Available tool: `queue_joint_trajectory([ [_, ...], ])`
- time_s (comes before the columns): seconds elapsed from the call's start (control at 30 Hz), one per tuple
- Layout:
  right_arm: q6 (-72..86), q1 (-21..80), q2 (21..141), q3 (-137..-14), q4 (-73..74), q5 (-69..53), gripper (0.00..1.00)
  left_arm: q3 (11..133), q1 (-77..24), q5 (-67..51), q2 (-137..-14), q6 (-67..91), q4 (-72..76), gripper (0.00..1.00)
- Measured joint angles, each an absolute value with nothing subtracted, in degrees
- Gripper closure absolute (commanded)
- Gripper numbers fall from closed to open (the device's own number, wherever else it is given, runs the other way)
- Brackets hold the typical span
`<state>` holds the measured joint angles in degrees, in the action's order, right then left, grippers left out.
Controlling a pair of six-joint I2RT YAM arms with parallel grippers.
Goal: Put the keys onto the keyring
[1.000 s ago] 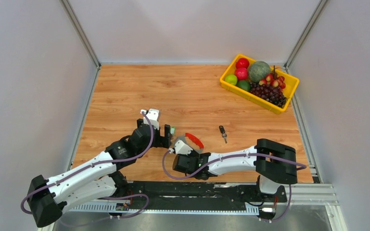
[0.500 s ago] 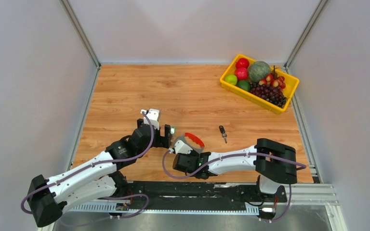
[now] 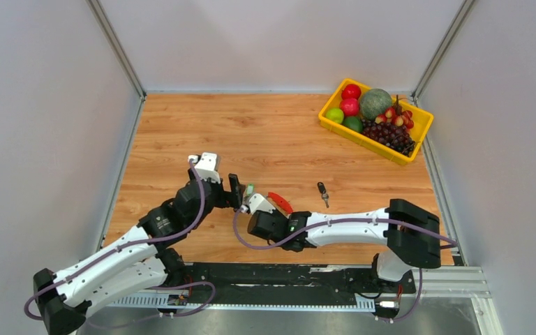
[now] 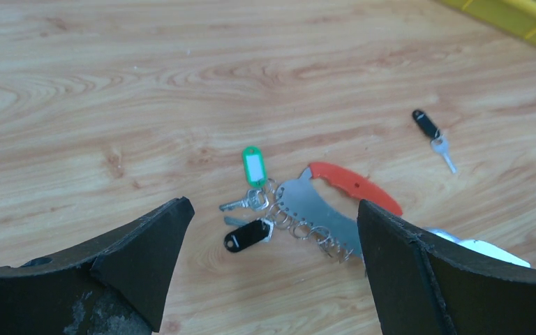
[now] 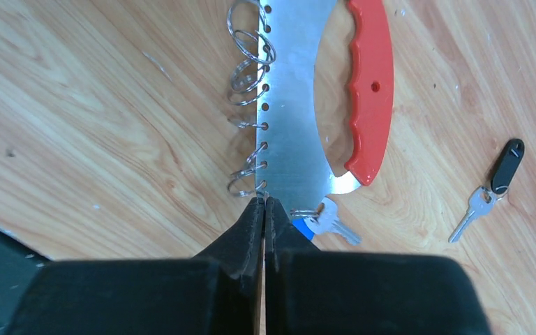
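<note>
**A:** Wooden surface [image 3: 265, 125], bare around the middle. Where does the keyring sit?

**B:** The keyring [image 5: 296, 105] is near the front centre, its near end raised off the table. Its long axis runs straight away from the right pincer [image 5: 264, 209], with the red grip on that pincer's right and the wire loops on its left.

**A:** And that pincer?

**B:** Closed tight, tips meeting at the strip's near corner. I cannot tell whether they nip the thin plate. The left pincer [image 4: 272, 206] hangs wide above the far end, holding nothing.

**A:** Keys?

**B:** A green-tagged key [image 4: 252, 167] and a black-tagged key [image 4: 244, 237] cluster at the far loops, and a blue key [image 5: 321, 222] lies just beside the near end. The loose black key [image 5: 492, 188] lies well apart, off to the right and beyond the red grip.

**A:** So the right arm is nearer to it?

**B:** I'd judge so.
</note>
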<state>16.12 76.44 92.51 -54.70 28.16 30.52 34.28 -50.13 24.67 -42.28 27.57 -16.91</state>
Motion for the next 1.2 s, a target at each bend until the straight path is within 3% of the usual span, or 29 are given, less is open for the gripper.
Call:
queue_joint_trajectory([
  [0.6,19.27,63.88,84.84,-67.79,31.42,15.75,1.00,35.64,-50.17,21.61,-30.26,23.68,-18.00,0.00],
  [1.2,14.70,58.41,81.80,-84.99,39.68,-4.27,1.00,36.18,-50.17,12.08,-26.04,20.32,-16.64,0.00],
])
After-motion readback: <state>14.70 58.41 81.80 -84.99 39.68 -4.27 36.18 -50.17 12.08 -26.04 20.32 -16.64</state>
